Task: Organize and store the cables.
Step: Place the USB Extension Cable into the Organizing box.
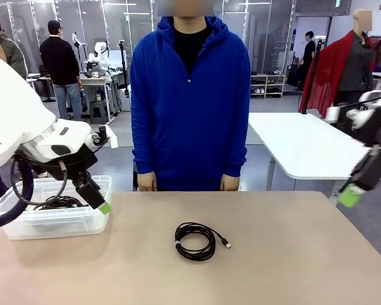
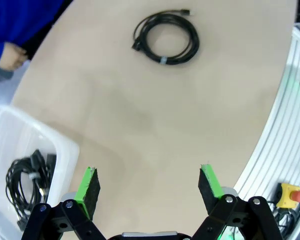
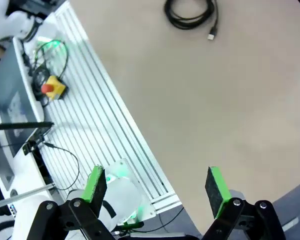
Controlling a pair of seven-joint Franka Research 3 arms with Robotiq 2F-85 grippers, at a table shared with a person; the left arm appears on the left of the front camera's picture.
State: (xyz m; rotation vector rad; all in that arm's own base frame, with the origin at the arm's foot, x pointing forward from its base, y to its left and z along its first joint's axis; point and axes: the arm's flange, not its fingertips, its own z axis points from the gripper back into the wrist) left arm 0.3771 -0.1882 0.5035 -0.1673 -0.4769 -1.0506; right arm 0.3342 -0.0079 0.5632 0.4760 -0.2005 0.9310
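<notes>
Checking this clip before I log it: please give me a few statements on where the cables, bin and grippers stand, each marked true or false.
1. A coiled cable lies on the table in front of the person. True.
2. The left gripper is shut on that coil. False: its fingers stand wide apart over bare table, well short of the coil.
3. The clear bin at the table's left already holds a bundle of black cable. True.
4. The right gripper carries a cable. False: it is open and empty, near the table's edge.
5. The person's hand rests on the coil. False: both hands hang at the far edge.
</notes>
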